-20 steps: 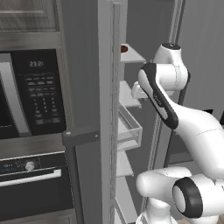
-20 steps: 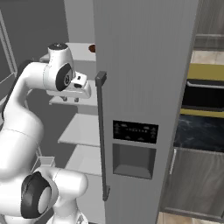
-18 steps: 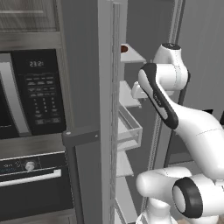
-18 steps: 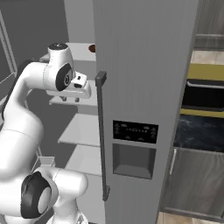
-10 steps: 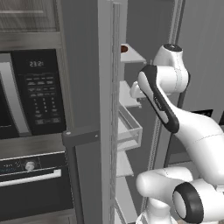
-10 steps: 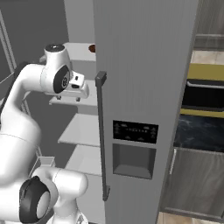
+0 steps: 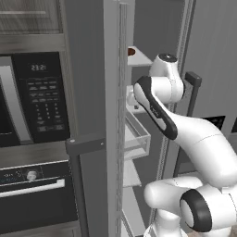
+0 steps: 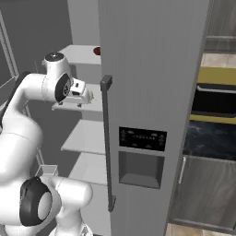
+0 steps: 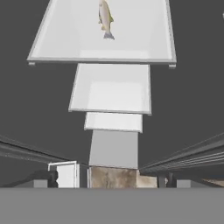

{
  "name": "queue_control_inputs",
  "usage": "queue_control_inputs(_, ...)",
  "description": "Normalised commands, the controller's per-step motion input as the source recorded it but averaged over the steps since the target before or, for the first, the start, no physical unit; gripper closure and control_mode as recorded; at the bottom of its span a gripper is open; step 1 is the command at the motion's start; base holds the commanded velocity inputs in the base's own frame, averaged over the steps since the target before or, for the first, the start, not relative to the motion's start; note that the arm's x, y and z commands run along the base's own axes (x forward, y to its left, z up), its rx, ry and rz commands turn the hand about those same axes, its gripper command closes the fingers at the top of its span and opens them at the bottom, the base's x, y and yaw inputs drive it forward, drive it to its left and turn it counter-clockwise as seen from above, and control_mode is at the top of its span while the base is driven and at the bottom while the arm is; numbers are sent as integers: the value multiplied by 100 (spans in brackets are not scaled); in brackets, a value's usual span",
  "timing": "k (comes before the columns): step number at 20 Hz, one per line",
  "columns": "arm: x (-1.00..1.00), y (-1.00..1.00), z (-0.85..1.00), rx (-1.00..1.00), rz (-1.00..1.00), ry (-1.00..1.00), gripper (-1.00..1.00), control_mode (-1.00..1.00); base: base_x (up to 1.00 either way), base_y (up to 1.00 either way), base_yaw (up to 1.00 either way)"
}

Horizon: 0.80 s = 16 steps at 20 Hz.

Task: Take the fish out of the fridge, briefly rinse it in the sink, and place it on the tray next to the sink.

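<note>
Glossy white Franka arm [image 7: 194, 139] of rounded, bulbous segments, with dark grey bands and discs at its joints.

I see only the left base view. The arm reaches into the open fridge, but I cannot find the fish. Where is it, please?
Observer: In the hand view, the fish lies on the white shelf nearest the camera.
Operator: Is something holding it?
Observer: No, it lies alone on the shelf.
Operator: What is above the hand?
Observer: In the right base view, a dark reddish thing sits on the top shelf.
</note>
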Motion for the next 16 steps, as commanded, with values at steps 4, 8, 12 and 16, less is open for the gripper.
queue_control_inputs(4,58,0,-29,0,-1,1,-100,-100,0,0,0)
queue_control_inputs(8,62,0,-25,0,0,0,-100,-100,0,0,0)
queue_control_inputs(12,52,6,-27,0,0,0,-100,-100,0,0,0)
queue_control_inputs(16,52,3,-35,5,3,-5,-100,-100,0,0,0)
